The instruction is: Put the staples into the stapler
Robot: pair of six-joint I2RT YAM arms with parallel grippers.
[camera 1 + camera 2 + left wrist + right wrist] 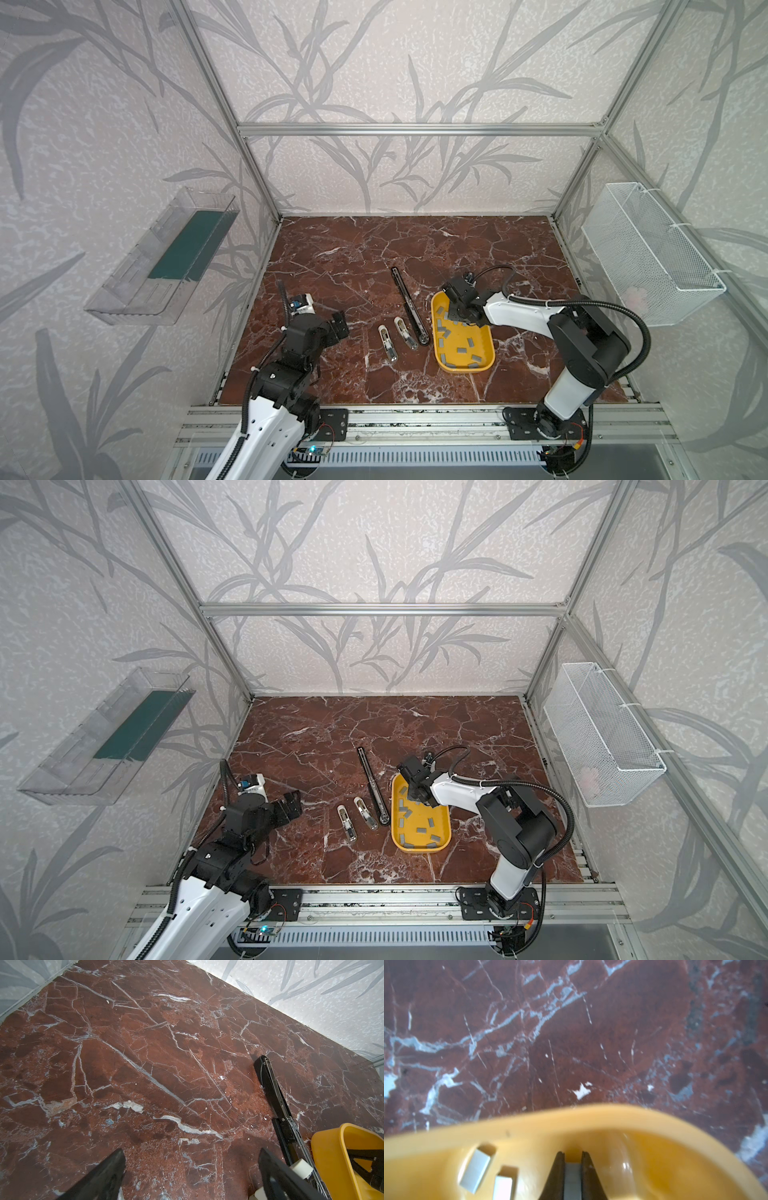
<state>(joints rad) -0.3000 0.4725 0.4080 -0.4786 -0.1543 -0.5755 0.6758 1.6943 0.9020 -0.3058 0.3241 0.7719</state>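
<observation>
Several short grey staples [461, 350] lie scattered in a yellow tray [465, 369]. My right gripper [455, 318] reaches down into the tray's far end. In the right wrist view it [572, 1154] is shut on one grey strip of staples [572, 1180], with two loose strips [475, 1169] beside it. The long black stapler [409, 305] lies opened flat just left of the tray, also seen in the left wrist view [274, 1093]. My left gripper [341, 326] hovers open and empty over the marble [192, 1154], left of the staplers.
Two cream mini staplers [387, 341] [405, 332] lie between my left gripper and the black stapler. A clear plastic bin [158, 266] hangs on the left wall and a white mesh basket [648, 253] on the right. Aluminium posts frame the marble table.
</observation>
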